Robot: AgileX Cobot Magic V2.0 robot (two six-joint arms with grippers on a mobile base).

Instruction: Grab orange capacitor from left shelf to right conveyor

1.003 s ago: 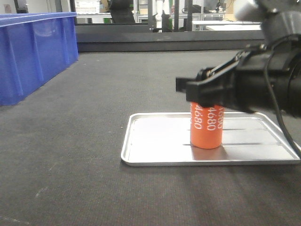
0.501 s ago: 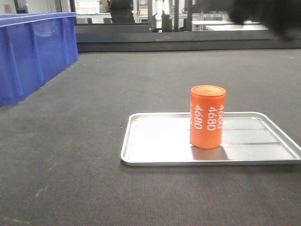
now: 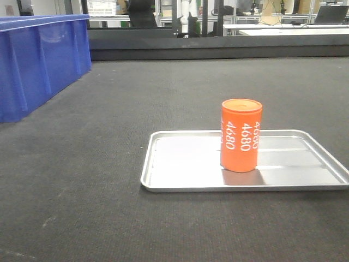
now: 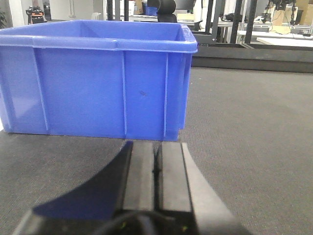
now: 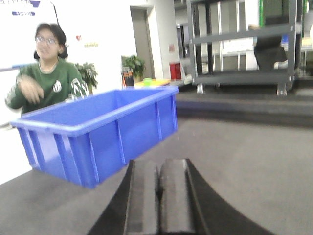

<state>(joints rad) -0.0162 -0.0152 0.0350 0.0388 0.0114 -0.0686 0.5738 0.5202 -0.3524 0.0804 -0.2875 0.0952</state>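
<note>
The orange capacitor [image 3: 241, 135] is standing upright near the middle of a shallow silver tray [image 3: 163, 186], its white "4680" print facing the front camera. The tray is lying flat on the right conveyor [image 3: 82, 164], at about 4 o'clock in that view. A blue bin [image 3: 38, 60] is sitting on the belt at 10 o'clock, well apart from the tray. Neither arm is showing in the front view.

In the left wrist view, the left end effector [image 4: 156, 152] is clenched with its pads pressing together on nothing, and the blue bin is filling the view from 10 to 12 o'clock. The right end effector [image 5: 158, 169] is likewise clenched and empty. Its view is blurred, with the bin at 9 o'clock and a person in green [image 5: 44, 83] standing behind it.
</note>
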